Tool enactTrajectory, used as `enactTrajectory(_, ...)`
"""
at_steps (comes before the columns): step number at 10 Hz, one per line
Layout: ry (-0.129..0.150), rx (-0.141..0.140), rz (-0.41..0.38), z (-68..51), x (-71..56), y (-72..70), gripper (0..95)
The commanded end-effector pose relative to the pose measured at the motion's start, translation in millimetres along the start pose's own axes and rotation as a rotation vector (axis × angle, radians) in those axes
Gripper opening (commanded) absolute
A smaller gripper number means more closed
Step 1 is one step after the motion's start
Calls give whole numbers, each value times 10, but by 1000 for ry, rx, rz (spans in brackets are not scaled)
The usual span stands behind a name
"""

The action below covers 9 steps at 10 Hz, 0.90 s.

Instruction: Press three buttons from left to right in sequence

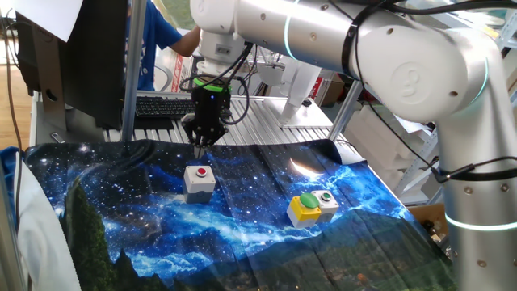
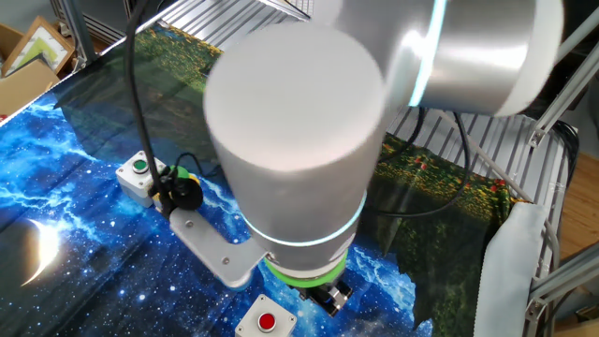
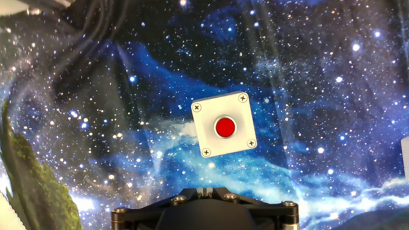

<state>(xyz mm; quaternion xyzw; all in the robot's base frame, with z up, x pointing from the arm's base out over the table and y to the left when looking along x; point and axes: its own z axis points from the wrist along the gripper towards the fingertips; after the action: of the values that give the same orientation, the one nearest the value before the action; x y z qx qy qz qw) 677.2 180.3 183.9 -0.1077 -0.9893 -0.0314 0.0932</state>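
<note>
My gripper (image 1: 202, 139) hangs above the grey box with red button (image 1: 199, 179), with open air between them and nothing around the box on the galaxy cloth (image 1: 121, 218). To the right, the yellow box (image 1: 304, 207) and small grey box (image 1: 326, 202) stand touching, leaving no gap. A black keyboard (image 1: 166, 105) lies behind.

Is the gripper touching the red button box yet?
Apart. One fixed view shows the gripper hanging above the red button box, with starry cloth visible between them.
</note>
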Motion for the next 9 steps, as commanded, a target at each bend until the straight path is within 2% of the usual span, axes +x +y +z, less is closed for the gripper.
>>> enactTrajectory(1,7,-13,-8,-4,-3,4,0)
enactTrajectory(7,-15,-20,15,2,-11,14,0)
enactTrajectory(9,-40,-17,27,8,-20,12,0)
